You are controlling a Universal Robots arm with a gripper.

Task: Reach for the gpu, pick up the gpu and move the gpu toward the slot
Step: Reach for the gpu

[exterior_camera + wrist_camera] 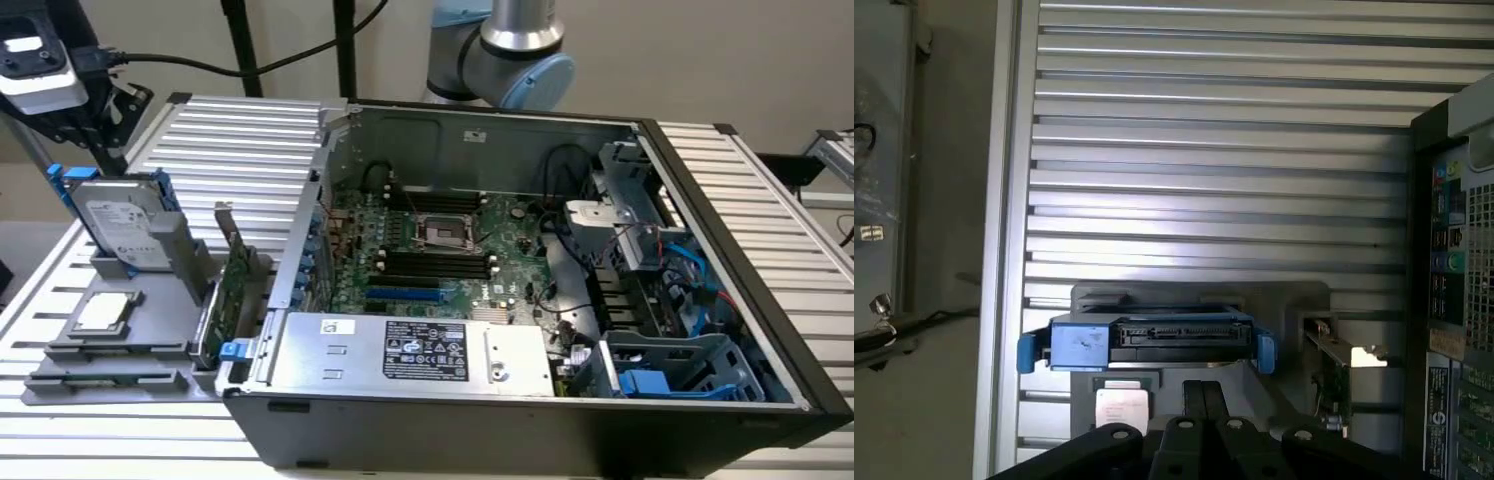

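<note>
clearly, the gpu point(238, 280) stands on its edge in the grey holder point(107, 380), just beside the hard drive point(123, 222), between the hard drive and the computer case point(534, 425). the gripper point(1203, 395) hangs above the hard drive, apart from the gpu; its fingers point(1192, 402) seem closed together on nothing. i judge the card light and stiff but fragile, so the bare upper edge near the metal bracket is the safer place to pinch.

Soft even light, faint glare — mild shadows
</note>
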